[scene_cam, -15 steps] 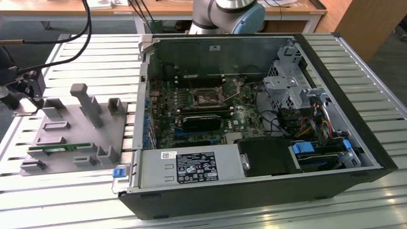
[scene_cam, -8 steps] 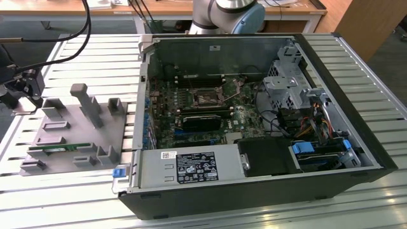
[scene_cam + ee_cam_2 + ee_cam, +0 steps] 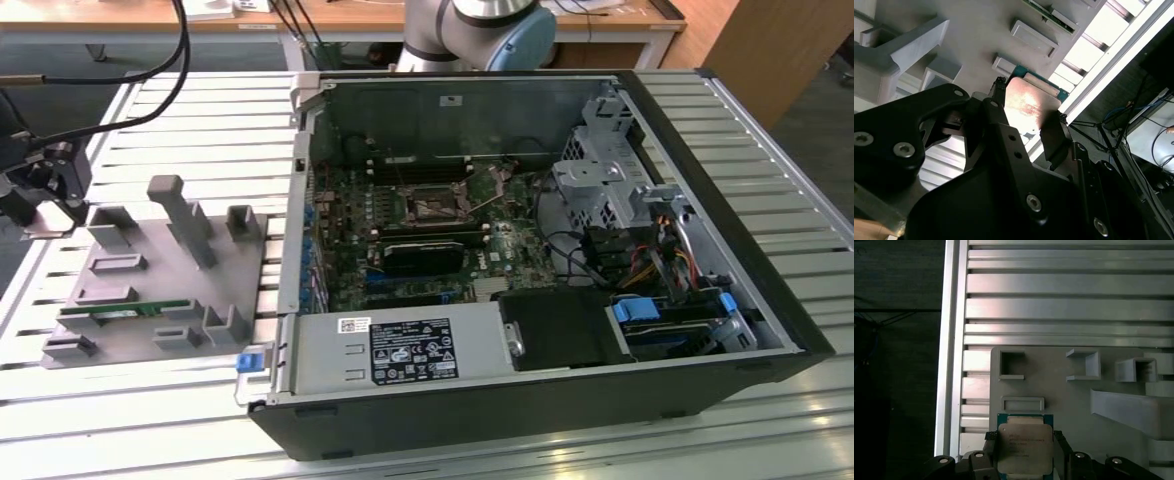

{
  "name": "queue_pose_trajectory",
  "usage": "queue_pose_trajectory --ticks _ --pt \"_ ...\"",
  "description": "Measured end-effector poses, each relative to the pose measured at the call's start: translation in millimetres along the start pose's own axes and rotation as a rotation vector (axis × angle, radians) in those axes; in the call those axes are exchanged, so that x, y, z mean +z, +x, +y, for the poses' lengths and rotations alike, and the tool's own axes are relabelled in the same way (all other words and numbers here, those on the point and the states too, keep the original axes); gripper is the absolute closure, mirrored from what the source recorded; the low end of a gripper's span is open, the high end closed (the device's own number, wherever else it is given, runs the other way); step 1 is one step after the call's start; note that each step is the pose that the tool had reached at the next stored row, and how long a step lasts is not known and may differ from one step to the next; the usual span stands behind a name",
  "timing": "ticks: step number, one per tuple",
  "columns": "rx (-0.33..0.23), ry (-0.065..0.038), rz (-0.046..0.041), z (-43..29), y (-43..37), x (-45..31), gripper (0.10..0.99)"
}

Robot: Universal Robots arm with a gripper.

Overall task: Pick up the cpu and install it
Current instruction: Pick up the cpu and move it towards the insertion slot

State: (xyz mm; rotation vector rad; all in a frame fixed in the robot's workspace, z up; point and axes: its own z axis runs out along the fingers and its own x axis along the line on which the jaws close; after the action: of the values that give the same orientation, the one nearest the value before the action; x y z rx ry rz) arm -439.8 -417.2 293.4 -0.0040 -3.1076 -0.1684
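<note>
Silver-grey on top with a green rim, the cpu (image 3: 1023, 446) sits between the black fingers (image 3: 990, 442) of the gripper (image 3: 1025, 452), which press against two opposite sides of it in both wrist views. It is over the grey fixture plate (image 3: 1054, 385), close to that plate's edge and just beside a small rectangular frame (image 3: 1022, 404).

In the exterior view the gripper (image 3: 40, 205) is at the exterior view's left, at the outer edge of the grey fixture plate (image 3: 147, 290), which lies on the slatted metal table (image 3: 200, 110). A green memory stick (image 3: 127, 311) lies on the plate. The open computer case (image 3: 534, 400) is well apart, toward the exterior view's right, with its motherboard (image 3: 427, 230) exposed.
</note>
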Motion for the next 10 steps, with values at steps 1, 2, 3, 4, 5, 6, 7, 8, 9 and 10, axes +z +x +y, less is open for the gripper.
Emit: queue_pose_trajectory --ticks 1,2,3,4,5,6,7,8,9,10 --pt "0.000 0.000 0.0001 0.0 0.0 -0.3 0.557" --pt "0.000 0.000 0.0002 0.1 0.0 -0.7 0.557" --pt "0.000 0.000 0.0003 0.1 0.1 -1.0 0.557" --pt "0.000 0.000 0.0003 0.1 0.1 -1.2 0.557" --pt "0.000 0.000 0.0003 0.1 0.1 -1.5 0.557" --pt "0.000 0.000 0.0003 0.2 0.1 -1.8 0.557" --pt "0.000 0.000 0.0003 0.2 0.1 -2.0 0.557" --pt "0.000 0.000 0.0003 0.2 0.1 -2.2 0.557" --pt "0.000 0.000 0.0002 0.2 0.1 -2.4 0.557" --pt "0.000 0.000 0.0003 0.3 0.1 -2.7 0.557"
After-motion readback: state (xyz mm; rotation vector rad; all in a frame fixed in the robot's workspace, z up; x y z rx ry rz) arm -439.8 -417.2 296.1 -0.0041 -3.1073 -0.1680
